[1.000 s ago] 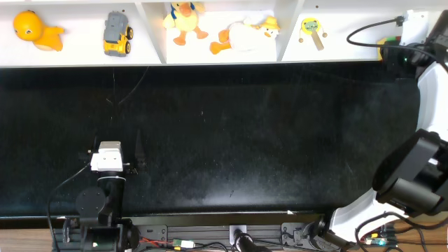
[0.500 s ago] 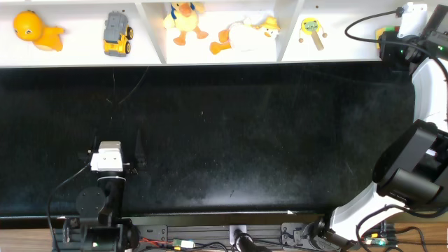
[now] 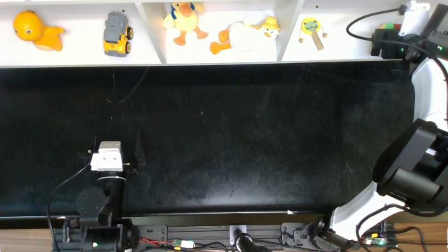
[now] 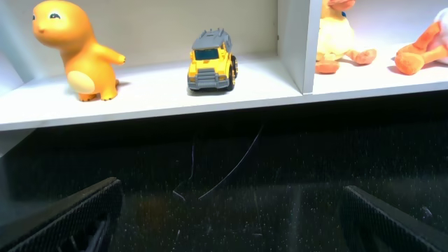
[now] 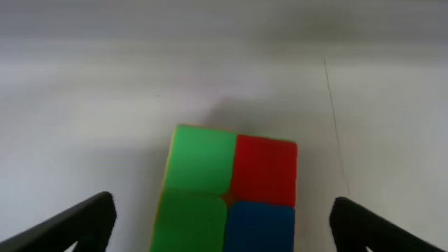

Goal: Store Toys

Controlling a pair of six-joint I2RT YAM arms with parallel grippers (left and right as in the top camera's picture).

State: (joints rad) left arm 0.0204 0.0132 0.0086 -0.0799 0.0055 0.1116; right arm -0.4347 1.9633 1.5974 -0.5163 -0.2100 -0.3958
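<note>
A colour cube [image 5: 227, 189] with green, red and blue tiles lies on the white floor of the shelf's far-right compartment. My right gripper [image 5: 222, 201] is open around it, fingers wide on either side and clear of it. Seen from above, the right gripper [image 3: 383, 42] sits inside that compartment at the back right. My left gripper [image 3: 117, 148] is open and empty low over the black mat [image 3: 245, 133] at the front left; its own view [image 4: 231, 187] faces the shelf.
The white shelf [image 3: 210, 57] along the back holds an orange dinosaur [image 3: 35, 28], a yellow truck [image 3: 117, 33], a plush duck [image 3: 183, 19], a white plush [image 3: 241, 35] and a small rattle [image 3: 311, 29]. Upright dividers separate the compartments. A black cable [image 3: 364, 28] loops by the right gripper.
The right gripper has moved slightly toward the back, deeper into the far-right compartment. The yellow side of the cube seen beside it earlier is now mostly hidden from above. The left arm is still.
</note>
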